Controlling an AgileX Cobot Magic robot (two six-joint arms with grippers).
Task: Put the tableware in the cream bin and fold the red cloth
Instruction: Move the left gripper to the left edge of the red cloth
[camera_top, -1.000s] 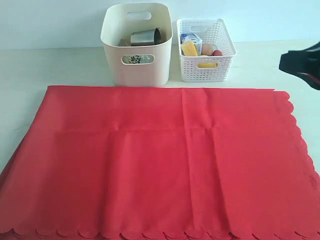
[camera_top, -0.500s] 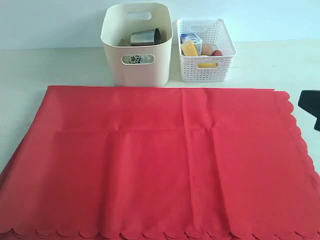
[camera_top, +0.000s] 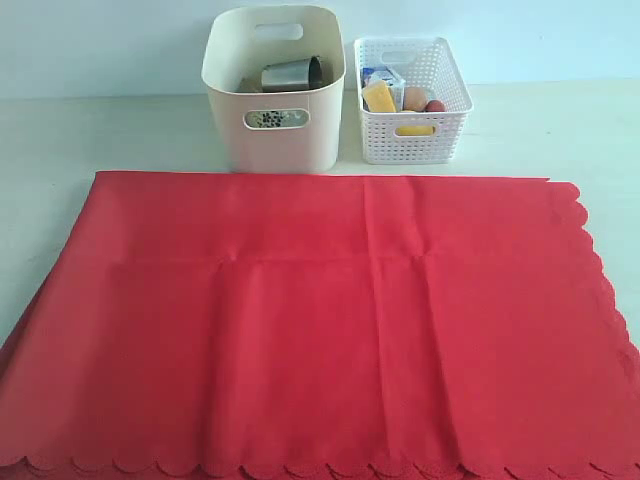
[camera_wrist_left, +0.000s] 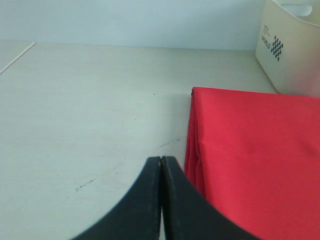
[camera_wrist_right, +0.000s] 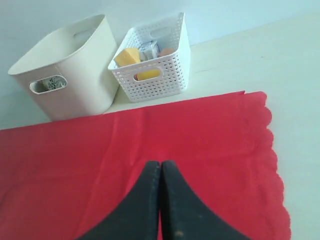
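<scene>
red, scalloped-edged rectangular fabric cloth (camera_top: 320, 320) lies spread flat over most of the pale tabletop (camera_top: 100, 130). its long axis runs left to right across the exterior view. the straight edge faces the bins and the scalloped edges lie at the near side and the right. fold creases cross the cloth, and stacked layers show along its left edge.

just beyond the straight edge stand two containers side by side. on the left is the tall smooth cream plastic bin (camera_top: 275, 130) with oval handle cut-outs. right of it is a lower white lattice-sided basket (camera_top: 412, 135).

a steel cup (camera_top: 290, 75) lies tilted inside the cream bin; the rest of its contents cannot be made out. the basket holds a yellow cheese wedge (camera_top: 378, 97), a small milk carton (camera_top: 383, 76) and a pale egg (camera_top: 414, 97).

the left end effector (camera_wrist_left: 161, 161) has its jaws pressed together on nothing, over bare tabletop just beside the cloth's left edge. the right end effector (camera_wrist_right: 160, 164) is likewise closed and empty, above the cloth's right part.
</scene>
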